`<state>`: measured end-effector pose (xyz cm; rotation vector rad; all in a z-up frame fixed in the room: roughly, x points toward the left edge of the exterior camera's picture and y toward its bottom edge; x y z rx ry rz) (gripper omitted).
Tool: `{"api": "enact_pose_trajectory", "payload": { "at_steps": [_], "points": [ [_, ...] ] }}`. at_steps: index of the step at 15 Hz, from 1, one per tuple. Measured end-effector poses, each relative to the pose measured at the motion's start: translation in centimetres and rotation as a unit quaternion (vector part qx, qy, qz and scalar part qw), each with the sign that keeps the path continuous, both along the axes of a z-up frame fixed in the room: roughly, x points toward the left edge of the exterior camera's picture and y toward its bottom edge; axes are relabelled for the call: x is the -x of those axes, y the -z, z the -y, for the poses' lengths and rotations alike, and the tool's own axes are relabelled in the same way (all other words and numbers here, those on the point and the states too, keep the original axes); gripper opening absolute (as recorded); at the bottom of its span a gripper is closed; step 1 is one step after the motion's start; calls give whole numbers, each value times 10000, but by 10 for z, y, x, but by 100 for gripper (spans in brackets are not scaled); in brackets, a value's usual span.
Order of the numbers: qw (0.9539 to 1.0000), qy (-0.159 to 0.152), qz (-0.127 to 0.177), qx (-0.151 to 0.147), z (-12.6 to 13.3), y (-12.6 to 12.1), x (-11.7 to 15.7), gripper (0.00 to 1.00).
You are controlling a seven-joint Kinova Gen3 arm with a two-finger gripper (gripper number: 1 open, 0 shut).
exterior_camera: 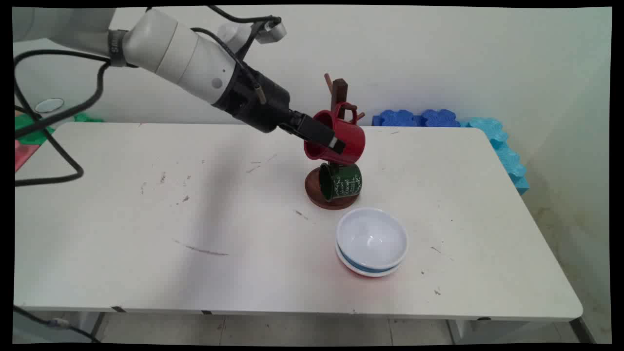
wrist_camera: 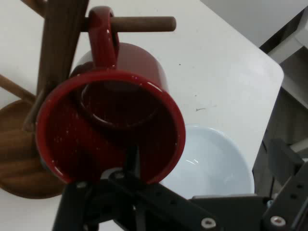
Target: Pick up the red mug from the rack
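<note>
**Red mug on the rack peg, my tool open at its rim**

The red mug [exterior_camera: 341, 139] is tipped on its side at the wooden mug rack [exterior_camera: 338, 97], with its handle looped over a peg [wrist_camera: 144, 23]; the hand view shows the handle round that peg. My tool [exterior_camera: 327, 138] is open at the mug's rim, one finger inside the mouth and the other outside the wall. The mug's inside looks empty.

Just below it a green mug [exterior_camera: 341, 181] hangs from the same rack, mouth turned to the left, close above the rack's round base [exterior_camera: 314, 191]. I cannot see into it.

As I judge it, the risk is the handle: if I drag sideways the peg could catch it and tip the whole rack, or the red mug could knock the green one.

Nearer the camera on the surface [exterior_camera: 146, 234], near the rack's base, sits a stack of bowls [exterior_camera: 371, 242]; the top one is white inside and holds nothing. A falling mug could land there.
</note>
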<state>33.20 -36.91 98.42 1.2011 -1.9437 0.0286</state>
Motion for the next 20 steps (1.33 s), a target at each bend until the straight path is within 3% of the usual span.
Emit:
{"api": "enact_pose_trajectory", "payload": {
  "at_steps": [20],
  "points": [
    [9999, 25, -46, 89, 11, 9, 21, 100]
  ]
}}
